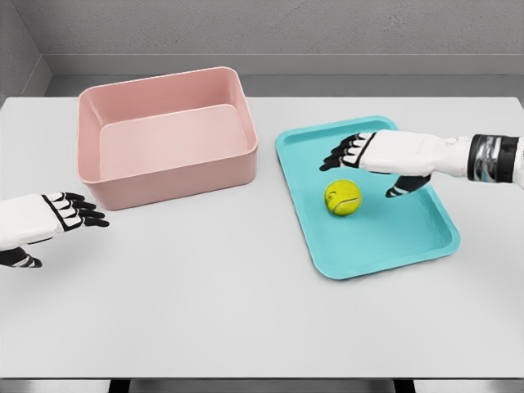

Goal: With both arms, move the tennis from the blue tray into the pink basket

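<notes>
We see a yellow tennis ball (343, 197) on the blue tray (409, 237) near the table's (205, 303) right edge. Our right hand (368, 155) hovers open above it; our left hand (61, 213) rests open beside the pink basket (164, 176).

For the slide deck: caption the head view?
Right hand open above tennis ball on blue tray; pink basket empty.

A white table (246, 311) is seen before a grey wall (286, 24); a grey floor strip (393, 84) is lit evenly.
</notes>
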### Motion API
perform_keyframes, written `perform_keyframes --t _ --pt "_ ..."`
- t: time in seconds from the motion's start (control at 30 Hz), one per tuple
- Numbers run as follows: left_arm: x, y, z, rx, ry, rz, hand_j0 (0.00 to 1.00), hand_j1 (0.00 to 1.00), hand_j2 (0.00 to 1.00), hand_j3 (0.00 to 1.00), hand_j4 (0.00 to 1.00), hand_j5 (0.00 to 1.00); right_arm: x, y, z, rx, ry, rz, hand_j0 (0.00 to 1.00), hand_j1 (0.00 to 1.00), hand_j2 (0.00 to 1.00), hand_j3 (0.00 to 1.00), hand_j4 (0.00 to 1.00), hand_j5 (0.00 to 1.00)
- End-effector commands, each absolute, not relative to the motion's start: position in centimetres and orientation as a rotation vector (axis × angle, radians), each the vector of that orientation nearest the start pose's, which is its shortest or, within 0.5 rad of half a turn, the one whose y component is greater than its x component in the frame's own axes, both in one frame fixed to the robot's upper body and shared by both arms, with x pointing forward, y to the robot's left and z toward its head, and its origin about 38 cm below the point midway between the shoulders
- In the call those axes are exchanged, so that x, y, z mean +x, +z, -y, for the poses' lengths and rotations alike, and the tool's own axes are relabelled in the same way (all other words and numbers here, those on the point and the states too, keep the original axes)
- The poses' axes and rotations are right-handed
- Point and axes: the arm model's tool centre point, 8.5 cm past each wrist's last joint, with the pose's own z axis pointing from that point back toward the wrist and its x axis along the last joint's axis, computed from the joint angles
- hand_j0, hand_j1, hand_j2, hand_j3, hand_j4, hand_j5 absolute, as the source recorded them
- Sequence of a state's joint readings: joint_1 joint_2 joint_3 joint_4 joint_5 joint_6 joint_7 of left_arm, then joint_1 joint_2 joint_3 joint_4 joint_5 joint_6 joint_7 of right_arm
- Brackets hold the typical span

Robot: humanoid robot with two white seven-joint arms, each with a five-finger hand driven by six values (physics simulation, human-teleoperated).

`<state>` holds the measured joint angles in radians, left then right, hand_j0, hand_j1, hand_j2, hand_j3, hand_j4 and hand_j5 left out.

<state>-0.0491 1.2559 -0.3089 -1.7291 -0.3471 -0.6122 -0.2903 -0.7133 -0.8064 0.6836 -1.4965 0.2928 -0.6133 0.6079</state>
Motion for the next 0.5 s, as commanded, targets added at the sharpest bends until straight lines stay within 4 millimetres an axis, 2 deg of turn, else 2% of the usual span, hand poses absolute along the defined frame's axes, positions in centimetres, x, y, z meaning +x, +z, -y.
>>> perform_keyframes --t 0.0,0.17,0.27,0.47 --pt "31.9 21.0 -39.6 0.404 -2.099 1.271 1.0 1.0 1.0 1.0 1.0 1.0 43.7 22.4 26.4 -0.252 2.156 1.462 0.99 0.99 0.99 0.99 0.99 0.99" --pt "31.9 21.1 -39.5 0.404 -2.099 1.275 1.0 1.0 1.0 1.0 1.0 1.0 44.8 21.5 26.0 -0.248 2.136 1.447 0.99 0.99 0.99 0.99 0.99 0.99" --pt "31.8 21.0 -39.4 0.401 -2.097 1.279 1.0 1.0 1.0 1.0 1.0 1.0 45.1 20.3 25.5 -0.239 2.145 1.418 0.99 0.99 0.99 0.99 0.99 0.99" --pt "31.8 21.0 -39.3 0.399 -2.097 1.281 1.0 1.0 1.0 1.0 1.0 1.0 44.9 18.8 25.2 -0.204 2.158 1.38 0.99 0.99 0.99 0.99 0.99 0.99"
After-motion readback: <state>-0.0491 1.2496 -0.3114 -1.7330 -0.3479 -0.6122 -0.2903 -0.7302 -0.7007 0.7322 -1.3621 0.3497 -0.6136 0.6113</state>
